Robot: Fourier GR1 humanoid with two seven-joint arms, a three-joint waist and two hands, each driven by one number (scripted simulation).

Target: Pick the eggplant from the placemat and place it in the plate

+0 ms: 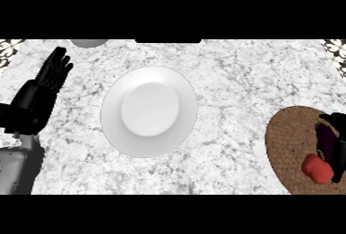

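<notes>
Grey-veined marble counter (223, 82), one white oval plate (148, 111), one round brown woven placemat (290, 141), left hand (42, 89) resting open, right hand (336, 137) with fingers impossible to read, one dark purple eggplant (326, 139) on placemat beside one red fruit (316, 168), likely nudged or grabbed by mistake.
</notes>
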